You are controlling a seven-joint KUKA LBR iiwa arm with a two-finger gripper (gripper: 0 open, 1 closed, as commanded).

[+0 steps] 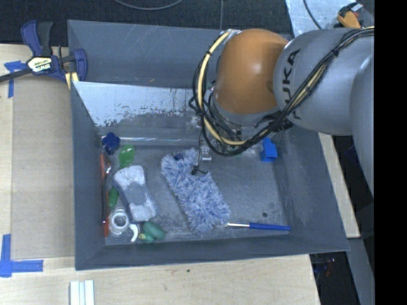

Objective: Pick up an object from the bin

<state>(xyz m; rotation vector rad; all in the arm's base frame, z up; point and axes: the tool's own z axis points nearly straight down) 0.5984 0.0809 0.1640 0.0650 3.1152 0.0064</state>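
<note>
Bin [191, 251], grey metal, sloped walls, contents listed from the near wall outward. At 5 o'clock: blue-handled screwdriver [261, 226], flat along the foot of the near wall, likely slid there off the slope; little room under it for a grasp. At 6 o'clock running up toward centre: blue-and-white fuzzy cloth [198, 201], long, lying loose on the floor with bare floor to its 3 o'clock side. At 7 to 9 o'clock: heap against the left wall, namely tape roll [118, 221], green piece [151, 232] and grey-white rag [135, 189]; crowded, with the wall close. At centre: gripper [203, 164], hanging under the orange cover [251, 68], tip at the far end of the fuzzy cloth, touching or just above it; judged the likely pick. Whether the tool is spread or pressed together cannot be told. At 2 o'clock: small blue block [269, 150], apart from the rest, beside the arm. At 10 o'clock: small blue piece [110, 142] near the far-left corner.
</note>
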